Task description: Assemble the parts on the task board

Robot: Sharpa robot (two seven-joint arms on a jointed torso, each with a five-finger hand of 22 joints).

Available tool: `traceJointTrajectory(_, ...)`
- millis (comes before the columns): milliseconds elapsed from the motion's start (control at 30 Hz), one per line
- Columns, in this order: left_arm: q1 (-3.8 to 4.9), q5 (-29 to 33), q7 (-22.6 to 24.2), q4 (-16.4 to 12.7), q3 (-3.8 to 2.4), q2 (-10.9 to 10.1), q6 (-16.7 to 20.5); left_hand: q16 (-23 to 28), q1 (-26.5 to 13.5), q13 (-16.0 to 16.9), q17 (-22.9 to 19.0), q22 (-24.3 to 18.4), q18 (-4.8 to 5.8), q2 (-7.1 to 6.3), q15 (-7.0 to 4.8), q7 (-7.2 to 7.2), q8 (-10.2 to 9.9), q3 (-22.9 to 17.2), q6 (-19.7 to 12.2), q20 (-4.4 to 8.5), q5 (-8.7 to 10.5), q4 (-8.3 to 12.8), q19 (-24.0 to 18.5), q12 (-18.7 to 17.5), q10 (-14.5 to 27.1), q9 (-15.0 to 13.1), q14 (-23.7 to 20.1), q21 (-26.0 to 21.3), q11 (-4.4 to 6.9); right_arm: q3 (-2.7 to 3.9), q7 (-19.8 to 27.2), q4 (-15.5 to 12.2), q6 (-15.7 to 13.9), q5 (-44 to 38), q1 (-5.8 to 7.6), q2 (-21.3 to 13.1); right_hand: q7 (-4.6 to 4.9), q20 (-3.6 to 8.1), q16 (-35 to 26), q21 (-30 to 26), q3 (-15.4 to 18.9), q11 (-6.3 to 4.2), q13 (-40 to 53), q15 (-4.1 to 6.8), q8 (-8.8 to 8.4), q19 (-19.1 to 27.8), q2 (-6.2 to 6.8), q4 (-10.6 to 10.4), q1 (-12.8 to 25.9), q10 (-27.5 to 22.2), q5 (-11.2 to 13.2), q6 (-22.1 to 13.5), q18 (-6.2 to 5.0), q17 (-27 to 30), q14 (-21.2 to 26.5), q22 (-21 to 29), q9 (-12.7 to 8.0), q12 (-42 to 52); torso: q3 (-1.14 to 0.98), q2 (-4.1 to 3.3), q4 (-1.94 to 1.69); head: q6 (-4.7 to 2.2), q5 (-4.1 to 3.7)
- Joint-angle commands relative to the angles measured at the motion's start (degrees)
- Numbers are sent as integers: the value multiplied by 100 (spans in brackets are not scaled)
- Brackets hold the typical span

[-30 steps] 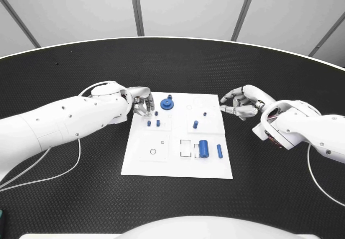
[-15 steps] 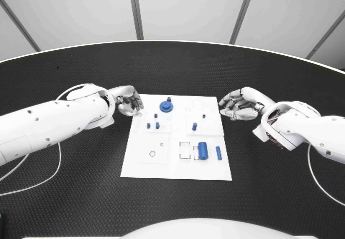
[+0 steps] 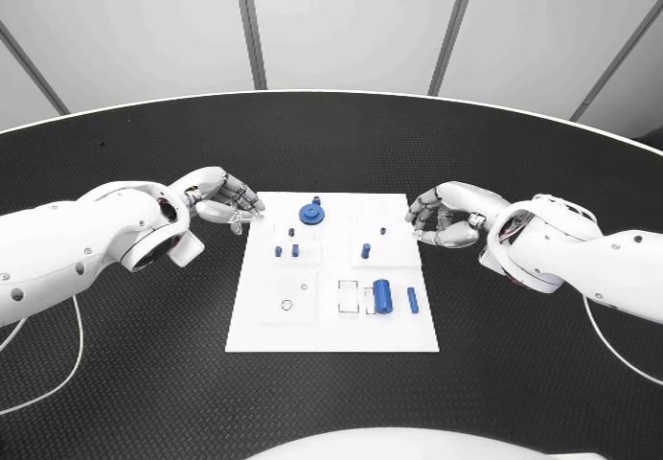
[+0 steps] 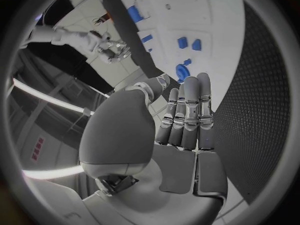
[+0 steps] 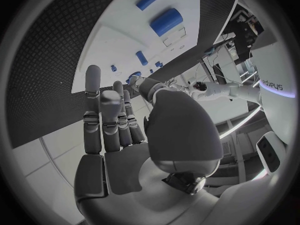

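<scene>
The white task board (image 3: 331,331) lies in the middle of the table. On it are a round blue part (image 3: 313,213) at the far edge, small blue pegs (image 3: 286,251) standing below it, and a thick blue cylinder (image 3: 383,296) beside a thin one (image 3: 412,298). My left hand (image 3: 221,203) hovers just off the board's far left corner, fingers straight, holding nothing. My right hand (image 3: 443,216) hovers at the board's far right edge, also empty. In the left wrist view the left hand (image 4: 184,117) points at the round part (image 4: 182,72). The right hand (image 5: 119,120) has its fingers partly curled, with the thick cylinder (image 5: 166,21) beyond them.
Black table (image 3: 331,134) surrounds the board on all sides. Empty outlined slots (image 3: 351,295) sit on the board left of the thick cylinder, and a small ring mark (image 3: 286,305) lies at its near left. A white cable (image 3: 56,383) trails under my left arm.
My left hand has risen at the board's far left corner. My right hand has edged slightly closer to the board. The head view has shifted a little.
</scene>
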State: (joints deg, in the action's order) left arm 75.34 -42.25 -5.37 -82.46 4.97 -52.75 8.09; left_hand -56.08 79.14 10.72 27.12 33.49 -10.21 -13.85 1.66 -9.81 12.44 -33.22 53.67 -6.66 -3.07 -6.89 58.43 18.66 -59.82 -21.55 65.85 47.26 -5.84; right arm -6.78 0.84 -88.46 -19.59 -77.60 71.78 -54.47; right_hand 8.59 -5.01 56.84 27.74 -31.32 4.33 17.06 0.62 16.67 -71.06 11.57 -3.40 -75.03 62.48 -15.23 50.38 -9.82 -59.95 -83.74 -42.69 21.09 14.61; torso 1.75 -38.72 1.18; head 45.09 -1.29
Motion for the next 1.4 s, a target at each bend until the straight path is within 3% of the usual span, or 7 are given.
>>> traceJointTrajectory(33,0,1951,295,-192,0,-113,30,49,78,16,8,-14,-35,9,-13,3,33,-15,52,-4,27,-10,45,47,-83,-12,9,-47,-6,1,-87,123,154,-620,0,147,25,-24,545,332,-64,62,-184,-51,-88,-130,22,-2,1,-40,23,68,-3,-461,-215,-295,-27,-246,-3,64,38,-44,-35)
traceJointTrajectory(233,0,2952,680,-497,1,-235,7,72,37,17,18,-35,-29,-1,-2,2,38,22,47,-12,27,-27,26,57,-88,-15,-35,-83,-12,3,-212,489,331,-1208,0,481,50,-60,1337,1279,-138,107,-461,-90,-211,-380,48,2,17,-80,37,60,122,-1117,-309,-1087,-51,-546,-15,154,36,-118,-68)
traceJointTrajectory(467,-2,3660,920,-744,2,-263,-37,79,24,16,23,-45,-28,2,3,-1,40,35,44,-17,27,-35,16,57,-81,-17,-53,-100,-15,10,-274,799,469,-1431,4,808,53,-81,1720,1798,-164,123,-591,-108,-256,-509,51,4,30,-82,47,71,192,-1430,-359,-1517,-49,-657,-24,249,21,-225,-81)
traceJointTrajectory(667,-6,4013,1071,-773,2,-164,-62,83,20,12,33,-57,-27,16,10,-6,41,45,34,-23,27,-37,2,49,-57,-18,-79,-122,-22,16,-168,1227,580,-1457,25,1217,48,-88,1808,1943,-172,126,-648,-113,-269,-536,43,-4,46,-94,54,82,208,-1492,-364,-1647,-43,-706,7,391,11,-220,-127)
traceJointTrajectory(1167,-11,4124,1172,-820,2,-34,-102,84,24,10,45,-67,-26,44,17,-14,46,50,32,-29,27,-37,-7,46,-39,-21,-102,-140,-29,15,156,2070,891,-1327,33,1976,5,-74,1944,2155,-248,94,-736,-77,-239,-565,-45,28,-10,-42,53,189,225,-1592,-369,-1844,-9,-765,50,389,-18,-227,-92)
traceJointTrajectory(1267,-12,4128,1183,-828,2,-16,-108,84,24,10,45,-67,-26,44,17,-14,46,50,32,-29,27,-37,-7,46,-39,-21,-102,-140,-29,14,147,2194,1038,-1328,30,2074,4,-72,1948,2154,-253,93,-744,-74,-236,-560,-49,30,-11,-34,54,198,224,-1592,-368,-1847,-6,-771,27,377,-7,-219,-68)
traceJointTrajectory(1400,-12,4131,1192,-820,2,1,-112,84,24,10,47,-69,-26,48,19,-19,46,52,30,-31,27,-37,-9,46,-35,-21,-108,-144,-32,13,111,2314,1156,-1328,20,2145,9,-67,1959,2162,-253,94,-757,-67,-239,-557,-43,33,-6,-38,58,199,223,-1599,-368,-1858,-4,-786,18,373,3,-193,-72)
